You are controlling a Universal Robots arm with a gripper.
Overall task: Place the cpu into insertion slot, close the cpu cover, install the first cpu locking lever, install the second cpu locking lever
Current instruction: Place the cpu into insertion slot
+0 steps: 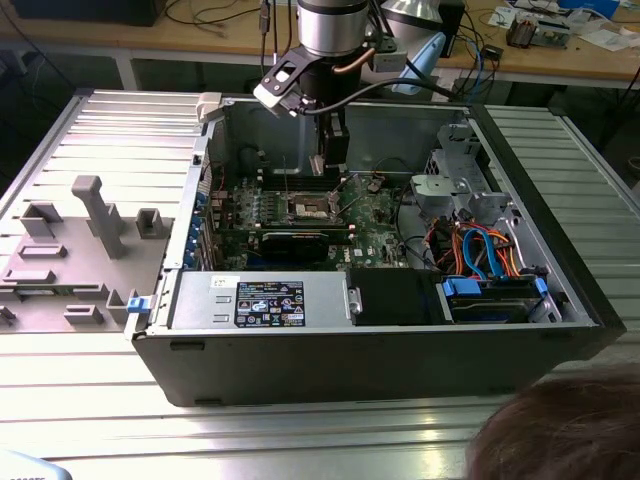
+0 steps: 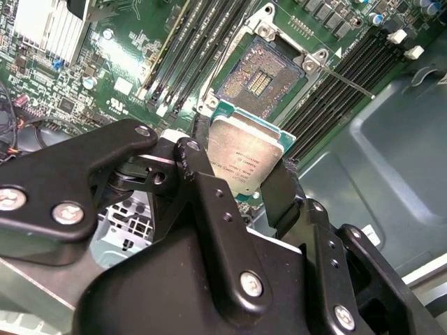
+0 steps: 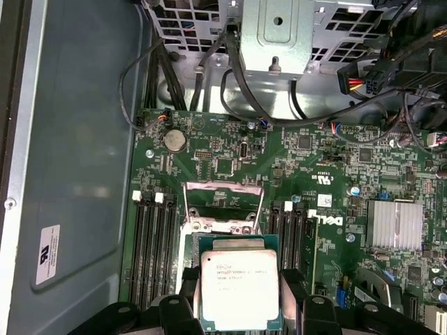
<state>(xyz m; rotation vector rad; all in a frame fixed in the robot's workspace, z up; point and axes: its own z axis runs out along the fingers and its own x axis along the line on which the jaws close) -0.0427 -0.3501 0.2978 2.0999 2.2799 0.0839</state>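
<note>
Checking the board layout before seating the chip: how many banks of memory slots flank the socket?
2. One bank lies on one side of the insertion slot, the other bank on the opposite side. The gripper, shut on the cpu, hides their near ends.

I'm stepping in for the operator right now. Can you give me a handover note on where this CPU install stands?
The gripper is shut on the cpu, gripping its edges, metal top facing both wrist cameras.
The cpu hangs above the motherboard, near the insertion slot but not in it.
The insertion slot is open and empty, contacts showing.
Done: cpu picked up.
Left: all four steps, from seating onward.
</note>
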